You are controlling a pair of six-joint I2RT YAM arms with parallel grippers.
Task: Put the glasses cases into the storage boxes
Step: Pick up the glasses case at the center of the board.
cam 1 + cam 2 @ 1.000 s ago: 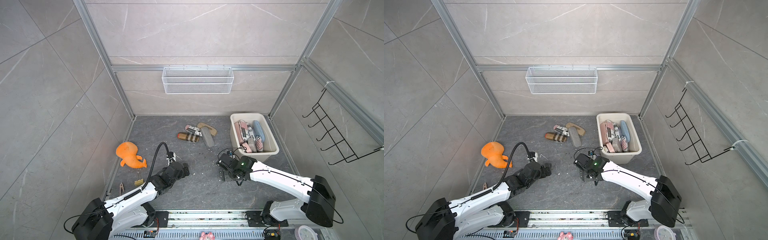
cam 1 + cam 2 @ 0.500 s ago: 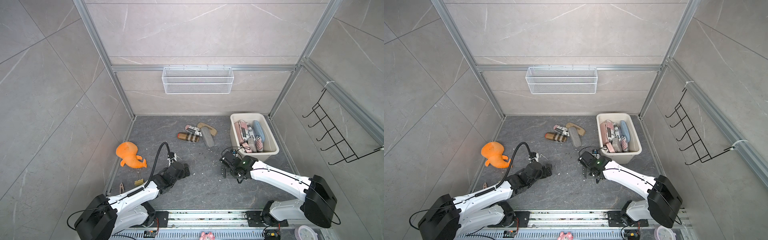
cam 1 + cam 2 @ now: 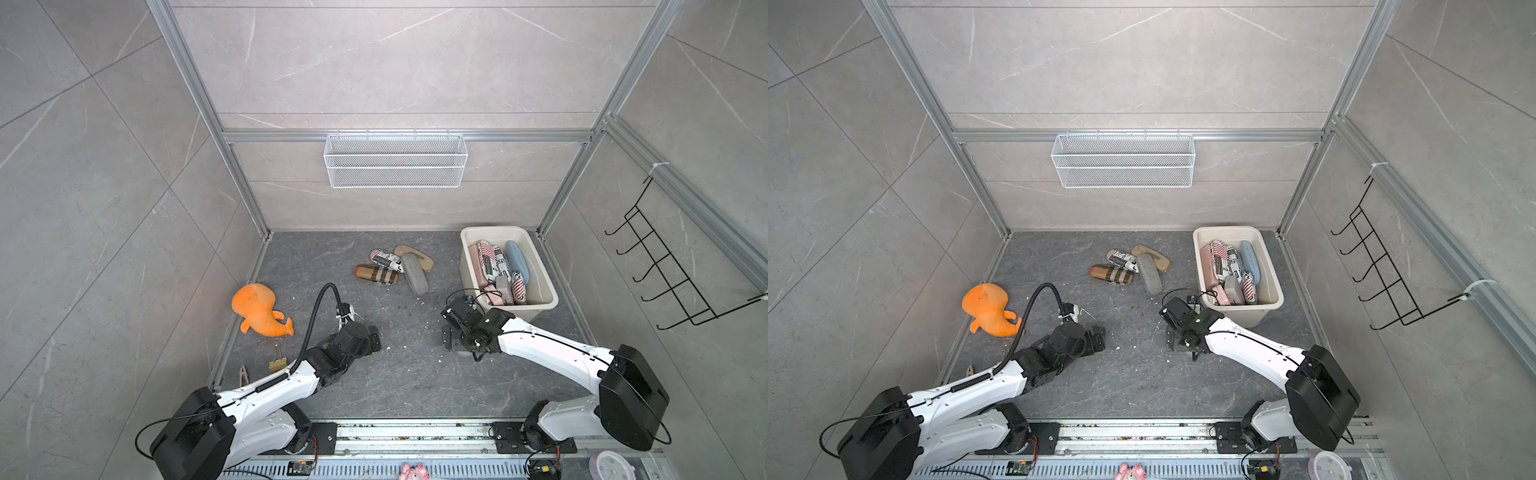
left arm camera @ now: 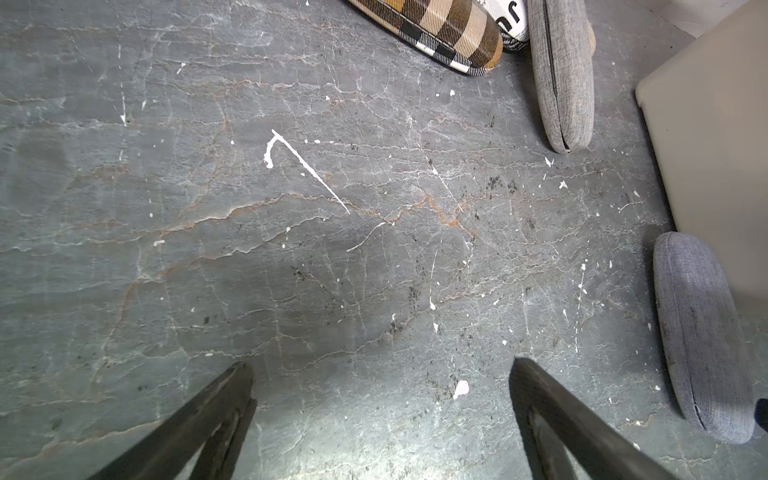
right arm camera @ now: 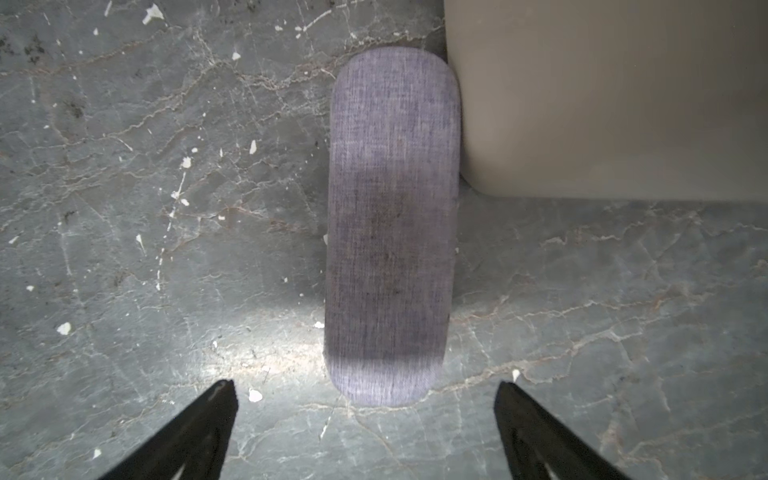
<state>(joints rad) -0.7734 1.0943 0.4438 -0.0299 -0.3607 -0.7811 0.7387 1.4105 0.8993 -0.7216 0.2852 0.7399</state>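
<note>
Both grippers stood wide open and empty; I held the right gripper [image 5: 365, 399] over the lilac case [image 5: 390, 232] touching the tub [image 5: 623, 95], to straddle it.

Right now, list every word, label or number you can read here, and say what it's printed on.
"JU" (uncertain, cut off by the frame edge): floor newspaper-print case, left wrist view.
Print on the newspaper-print cases in the tub: too small to read.
No other text is visible.
</note>
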